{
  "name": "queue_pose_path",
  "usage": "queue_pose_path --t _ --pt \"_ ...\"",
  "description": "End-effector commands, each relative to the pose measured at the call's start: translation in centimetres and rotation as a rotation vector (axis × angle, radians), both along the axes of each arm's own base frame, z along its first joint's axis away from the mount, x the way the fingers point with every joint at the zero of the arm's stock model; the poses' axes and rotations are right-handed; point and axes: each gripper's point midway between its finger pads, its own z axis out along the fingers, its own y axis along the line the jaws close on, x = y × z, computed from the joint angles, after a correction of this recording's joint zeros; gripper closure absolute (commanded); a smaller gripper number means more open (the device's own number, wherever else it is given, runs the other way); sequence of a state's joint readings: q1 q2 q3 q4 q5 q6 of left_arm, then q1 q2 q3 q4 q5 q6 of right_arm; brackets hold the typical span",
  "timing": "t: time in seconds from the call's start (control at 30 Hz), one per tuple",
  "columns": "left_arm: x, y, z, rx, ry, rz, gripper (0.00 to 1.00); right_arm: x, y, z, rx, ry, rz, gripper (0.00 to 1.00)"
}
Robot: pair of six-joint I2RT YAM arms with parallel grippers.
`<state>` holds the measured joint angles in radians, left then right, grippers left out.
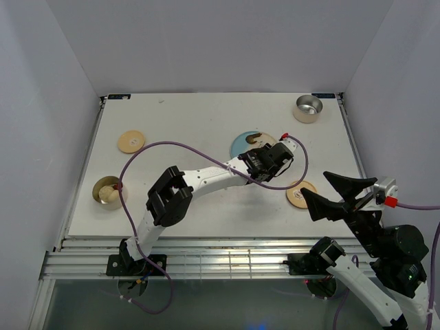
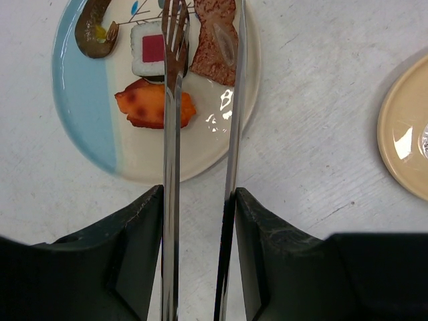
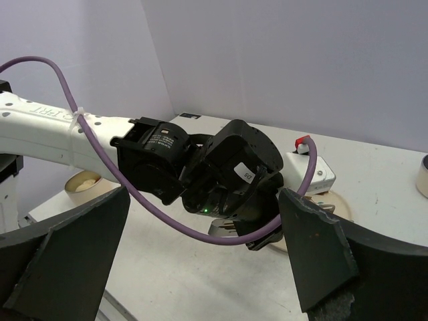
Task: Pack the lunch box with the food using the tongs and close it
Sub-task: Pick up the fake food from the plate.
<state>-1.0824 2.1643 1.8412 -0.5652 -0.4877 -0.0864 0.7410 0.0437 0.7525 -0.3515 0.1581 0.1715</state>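
Top external: high behind the near edge, looking down on the white worktop (image 1: 206,117). Left wrist: close, straight down along slim silver metal tongs (image 2: 172,167) onto a round blue-and-white plate (image 2: 80,100). Right wrist: low off the near right corner, facing the white-and-black left arm (image 3: 40,130). Plate and arm shared with the top view.

Slim silver tongs (image 2: 172,140) (arms apart) reach over the food (image 2: 137,100) — orange-red piece (image 2: 144,110), brown slab (image 2: 208,41), white pink-centred roll (image 2: 150,48).
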Motion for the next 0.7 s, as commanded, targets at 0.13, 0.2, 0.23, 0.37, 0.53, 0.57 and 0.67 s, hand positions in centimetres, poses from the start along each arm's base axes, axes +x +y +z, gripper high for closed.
queue_pose_path --t 0.13,0.2,0.23,0.37,0.53,0.57,0.67 --pt "0.5 -0.3 1.9 -0.024 -0.042 0.031 0.45 -1.1 -1.4 1.9 0.038 -0.051 -0.016 0.02" --pt "0.5 -0.3 1.8 -0.014 -0.040 0.032 0.45 -1.2 -1.5 1.9 0.038 -0.051 -0.017 0.02" --pt "0.6 -0.3 1.4 -0.007 -0.038 0.035 0.45 -1.2 -1.6 2.0 0.040 -0.053 -0.019 0.02" --pt "0.6 0.0 1.2 0.021 -0.044 0.049 0.45 -1.2 -1.7 1.9 0.041 -0.052 -0.023 0.02" --pt "0.3 -0.3 1.4 0.025 -0.045 0.046 0.45 -1.3 -1.8 2.0 0.044 -0.054 -0.023 0.02" --pt "0.2 -0.4 1.5 0.022 -0.042 0.042 0.45 -1.3 -1.9 2.0 0.043 -0.054 -0.026 0.02" --pt "-0.1 -0.6 1.2 0.011 -0.025 0.035 0.45 -1.3 -1.9 2.0 0.042 -0.053 -0.028 0.02"
